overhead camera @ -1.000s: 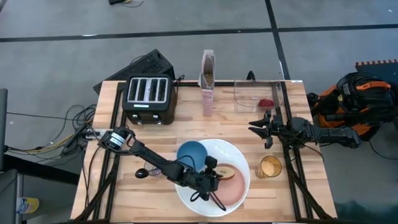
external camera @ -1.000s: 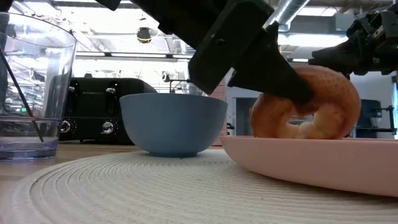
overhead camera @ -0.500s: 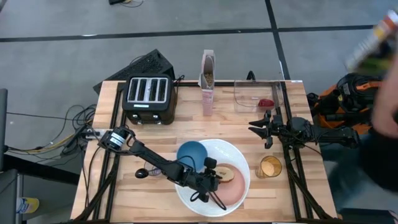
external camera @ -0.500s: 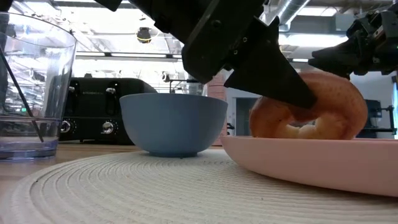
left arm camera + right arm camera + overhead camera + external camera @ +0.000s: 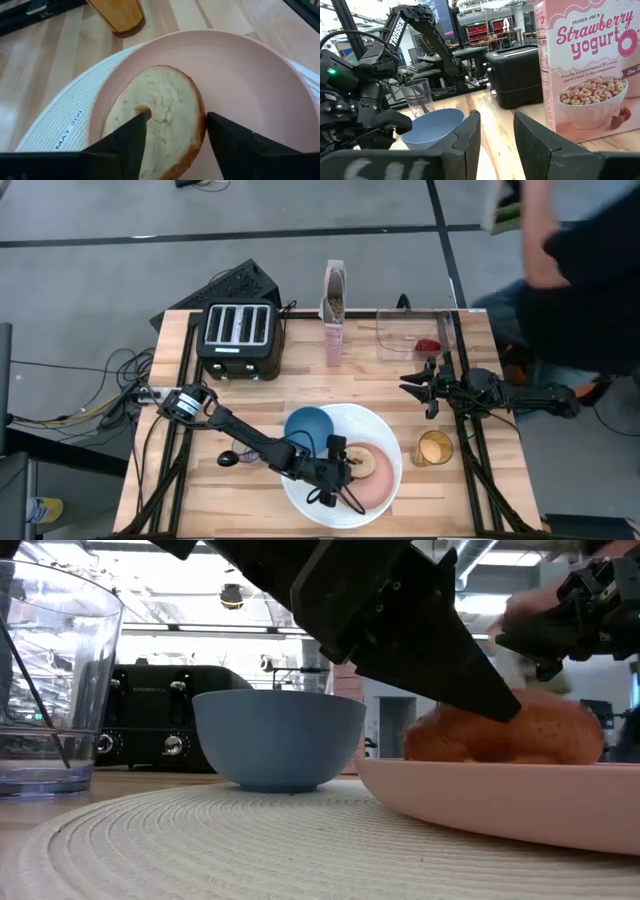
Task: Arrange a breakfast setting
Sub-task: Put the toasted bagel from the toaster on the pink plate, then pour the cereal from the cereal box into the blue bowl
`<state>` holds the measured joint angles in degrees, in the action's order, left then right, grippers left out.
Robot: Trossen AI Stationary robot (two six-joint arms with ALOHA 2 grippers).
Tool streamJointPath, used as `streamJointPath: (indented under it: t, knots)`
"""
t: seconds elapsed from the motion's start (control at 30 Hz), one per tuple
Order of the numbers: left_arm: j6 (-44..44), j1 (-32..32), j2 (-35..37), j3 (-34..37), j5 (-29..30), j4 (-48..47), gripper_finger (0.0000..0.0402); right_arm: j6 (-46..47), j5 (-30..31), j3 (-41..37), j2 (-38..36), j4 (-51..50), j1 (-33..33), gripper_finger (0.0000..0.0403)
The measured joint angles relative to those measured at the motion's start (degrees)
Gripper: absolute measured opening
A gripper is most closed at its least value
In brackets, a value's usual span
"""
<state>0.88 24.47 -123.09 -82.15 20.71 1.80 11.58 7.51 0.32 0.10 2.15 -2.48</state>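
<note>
Straddling the bagel half [image 5: 159,117] on the pink plate [image 5: 250,80], the left end effector [image 5: 175,131] stands open; right end effector [image 5: 424,388] partly open.

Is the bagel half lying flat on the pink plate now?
Touching. The low view shows the bagel half resting flat on the pink plate; the left wrist view shows the left gripper open around it.

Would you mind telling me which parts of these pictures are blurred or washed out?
High view: the person at the table's far right corner is motion-blurred. Low view: the left hand is a dark silhouette against bright ceiling lights. Left wrist view: the bagel is sharp.
</note>
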Motion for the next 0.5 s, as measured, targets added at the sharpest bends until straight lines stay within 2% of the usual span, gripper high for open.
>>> streamJointPath:
  t: [0.37,0.5]
  knots:
    - [-7.4,0.0,0.1,0.0,0.1,0.0,0.0279,0.0,0.0,0.0,0.0,0.0,0.0,0.0139]
    - [-10.5,0.0,0.5,-3.2,2.1,-2.7,0.0293,0.0,0.0,0.0,0.0,0.0,0.0,0.0139]
